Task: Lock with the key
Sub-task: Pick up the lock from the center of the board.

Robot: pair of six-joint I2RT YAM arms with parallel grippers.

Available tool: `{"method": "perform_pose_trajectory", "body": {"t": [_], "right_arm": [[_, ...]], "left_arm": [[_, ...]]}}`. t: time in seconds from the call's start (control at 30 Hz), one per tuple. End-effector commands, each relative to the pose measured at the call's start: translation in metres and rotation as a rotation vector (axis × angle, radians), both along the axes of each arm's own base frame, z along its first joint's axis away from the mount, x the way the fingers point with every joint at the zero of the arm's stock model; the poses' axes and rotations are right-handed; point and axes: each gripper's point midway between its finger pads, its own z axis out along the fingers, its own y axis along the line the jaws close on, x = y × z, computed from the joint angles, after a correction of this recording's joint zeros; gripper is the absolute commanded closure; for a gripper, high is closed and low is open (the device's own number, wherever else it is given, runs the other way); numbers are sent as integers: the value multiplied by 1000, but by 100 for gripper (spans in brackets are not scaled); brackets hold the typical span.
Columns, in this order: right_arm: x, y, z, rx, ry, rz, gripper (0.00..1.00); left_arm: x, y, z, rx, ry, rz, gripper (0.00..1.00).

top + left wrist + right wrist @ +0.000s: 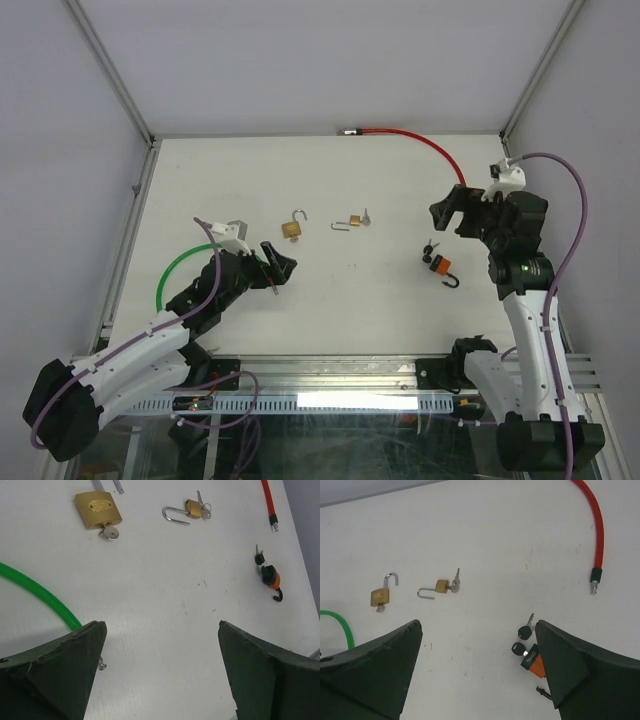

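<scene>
A large brass padlock [292, 229] [98, 509] [380, 597] lies left of the table's middle, shackle open and a key in its base. To its right is a small brass padlock [354, 222] [194, 508] [441, 586], on its side, shackle open, keys in it. An orange-and-black lock [437, 264] [269, 576] [530, 657] with black-headed keys [524, 631] lies at the right. My left gripper [277, 262] [161, 627] is open over bare table, near the large padlock. My right gripper [452, 212] [478, 625] is open above the orange lock, holding nothing.
A red cable [420, 138] [596, 525] curves along the back right. A green cable [180, 268] [35, 590] arcs by my left arm, a small metal piece [102, 666] beside the left finger. Aluminium frame posts and white walls enclose the table [330, 310].
</scene>
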Motion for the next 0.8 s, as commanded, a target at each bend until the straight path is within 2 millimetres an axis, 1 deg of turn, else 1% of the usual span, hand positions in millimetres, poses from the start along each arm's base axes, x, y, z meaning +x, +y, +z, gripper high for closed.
{"method": "perform_pose_trajectory", "body": {"t": [0.0, 0.1, 0.17, 0.23, 0.3, 0.37, 0.4, 0.5, 0.53, 0.63, 0.77], "right_arm": [[7, -4, 27, 15, -102, -28, 0], [7, -1, 26, 22, -100, -7, 0], [5, 5, 25, 25, -101, 32, 0], [1, 16, 24, 27, -106, 109, 0], [-6, 31, 20, 22, -114, 217, 0], [-12, 45, 12, 20, -123, 327, 0], [-13, 47, 7, 21, -123, 343, 0], [-12, 47, -12, 25, -104, 343, 0], [-29, 70, -11, 15, -156, 553, 0], [-32, 72, -20, -28, -169, 607, 0], [-37, 75, -29, -59, -168, 669, 0]], "left_arm": [[16, 5, 14, -45, -52, 105, 1], [21, 9, 10, -30, -43, 139, 1], [23, 9, 9, -19, -43, 146, 1], [26, 7, 12, 5, -72, 126, 1], [25, 0, 18, 46, -142, 47, 1], [27, -2, 25, 64, -202, 14, 1], [28, -2, 27, 76, -224, 5, 1], [39, 2, 29, 109, -254, 8, 1], [45, 5, 29, 115, -249, 15, 1], [61, 10, 24, 119, -220, 32, 1], [83, 8, 20, 109, -189, 34, 1]]}}
